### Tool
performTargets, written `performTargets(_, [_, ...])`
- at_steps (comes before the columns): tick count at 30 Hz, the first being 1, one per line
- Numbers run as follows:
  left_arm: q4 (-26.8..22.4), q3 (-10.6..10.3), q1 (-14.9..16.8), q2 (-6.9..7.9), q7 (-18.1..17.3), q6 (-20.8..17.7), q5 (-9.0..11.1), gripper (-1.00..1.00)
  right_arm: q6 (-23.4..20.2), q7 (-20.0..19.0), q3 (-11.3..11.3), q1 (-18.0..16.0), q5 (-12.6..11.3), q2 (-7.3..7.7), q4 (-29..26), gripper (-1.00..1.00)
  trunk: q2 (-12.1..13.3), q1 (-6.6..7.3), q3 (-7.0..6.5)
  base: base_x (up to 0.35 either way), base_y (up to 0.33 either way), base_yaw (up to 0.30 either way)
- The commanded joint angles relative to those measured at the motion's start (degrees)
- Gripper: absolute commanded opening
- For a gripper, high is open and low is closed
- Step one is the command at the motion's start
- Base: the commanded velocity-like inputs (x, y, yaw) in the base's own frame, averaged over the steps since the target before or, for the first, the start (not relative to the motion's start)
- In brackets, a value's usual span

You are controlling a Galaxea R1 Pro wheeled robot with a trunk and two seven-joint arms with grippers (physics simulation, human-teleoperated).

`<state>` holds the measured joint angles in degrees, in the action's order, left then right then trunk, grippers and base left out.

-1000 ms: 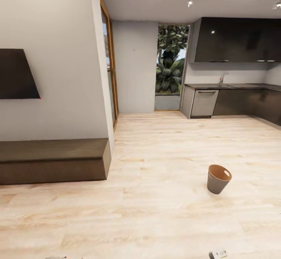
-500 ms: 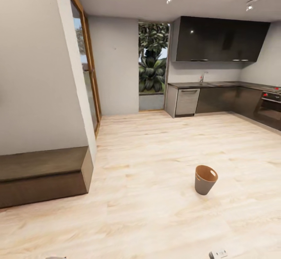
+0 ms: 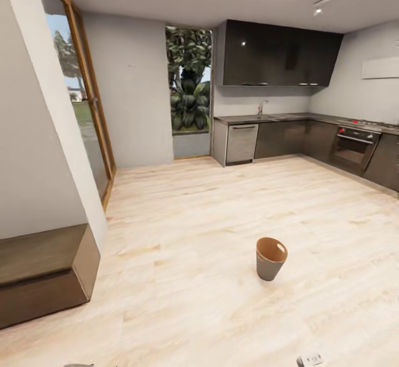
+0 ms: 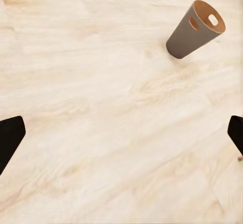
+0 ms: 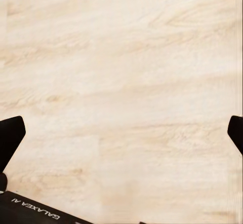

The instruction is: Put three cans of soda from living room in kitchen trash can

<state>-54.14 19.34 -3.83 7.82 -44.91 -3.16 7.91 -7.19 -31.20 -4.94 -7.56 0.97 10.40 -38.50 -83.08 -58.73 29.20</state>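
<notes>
The tash can [image 3: 271,258] stands upright on the pale plank floor, brown inside and grey-white outside, with an oval hand-hole near its rim. It stands in the open floor before the kitchen [image 3: 288,137]. In the left wrist view the tash can [image 4: 196,29] lies well beyond my left gripper [image 4: 121,138], which is open with only floor between its black fingers [image 4: 9,139]. My right gripper [image 5: 121,138] is open too, over bare floor, its fingers [image 5: 10,138] far apart. The cans of soda are out of view.
Grey cabinet fronts, a dark countertop [image 3: 266,117] and dark upper cupboards [image 3: 277,54] line the far wall, with an oven [image 3: 354,148] at right. A long low dark cabinet [image 3: 44,273] sits against the left wall. A glazed door [image 3: 83,112] and a planted opening [image 3: 191,87] lie beyond.
The whole head view has swung right: the wall TV has left the picture, the oven has come in, and the tash can sits further left in frame. Nothing was grasped.
</notes>
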Motion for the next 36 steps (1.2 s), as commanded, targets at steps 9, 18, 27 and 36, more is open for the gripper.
performTargets(9, [0.0,0.0,-0.01,0.0,0.0,0.0,0.0,1.0,0.11,0.0,0.02,0.0,0.0,-0.01,0.0,1.0,0.0,0.0,0.12,0.342,-0.104,-0.057])
performTargets(18, [0.0,0.0,0.03,0.0,0.0,0.0,0.0,1.0,0.16,0.08,0.02,0.0,0.0,-0.02,0.0,1.0,0.0,0.0,0.12,0.342,-0.091,-0.002])
performTargets(27, [0.0,0.0,-0.01,0.0,0.0,0.0,0.0,1.0,0.08,0.0,0.07,0.0,0.12,0.01,0.0,1.0,0.0,0.0,0.12,0.342,-0.079,-0.144])
performTargets(36, [0.0,0.0,0.0,0.0,0.0,0.0,0.0,1.0,0.07,0.0,0.1,0.0,0.17,-0.01,0.0,1.0,0.0,0.0,0.12,0.342,-0.012,-0.258])
